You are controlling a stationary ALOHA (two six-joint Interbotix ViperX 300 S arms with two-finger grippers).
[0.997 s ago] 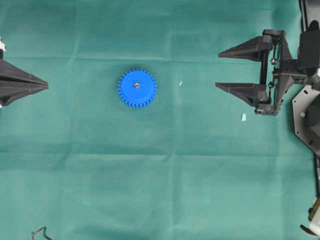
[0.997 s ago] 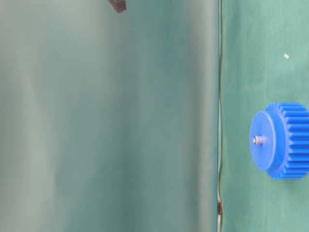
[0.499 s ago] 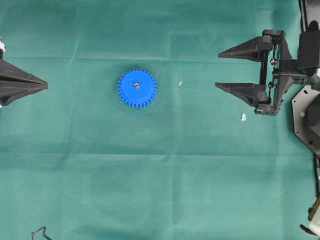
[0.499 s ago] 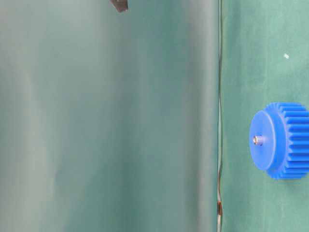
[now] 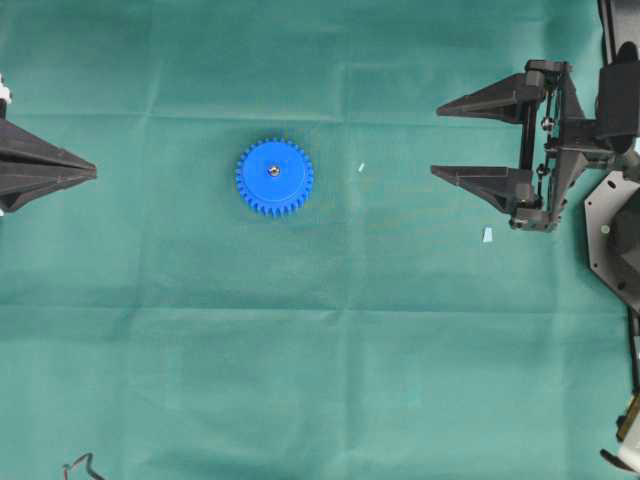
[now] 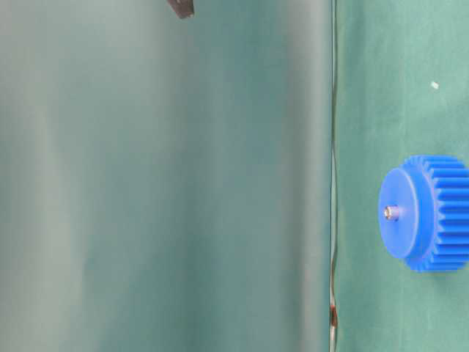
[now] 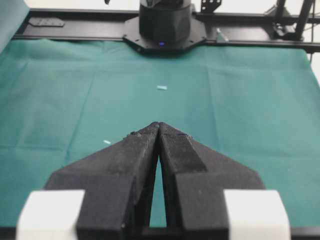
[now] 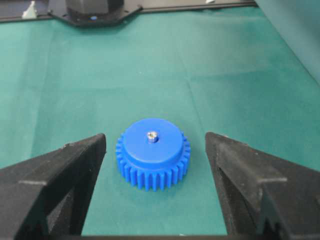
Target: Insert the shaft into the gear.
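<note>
shaft (image 8: 151, 135) seated in gear (image 5: 274, 177) | right gripper (image 5: 437, 140) agape, empty — well apart

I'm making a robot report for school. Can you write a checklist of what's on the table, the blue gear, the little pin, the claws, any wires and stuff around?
Surface: green cloth, creased, covering the table.
Gear: bright blue gear lies flat near the middle, hub up.
Shaft: silvery shaft stands in the gear's centre hole, its tip poking out above the hub.
Clutter: two small pale scraps on the cloth between the gear and the right arm.
Left gripper: shut, holding nothing, away from the gear.
Right gripper: open, empty, facing the gear from a distance.
Cables: a thin dark wire at the cloth's near left edge.
Surroundings: black arm bases and frame at the table edges.
</note>
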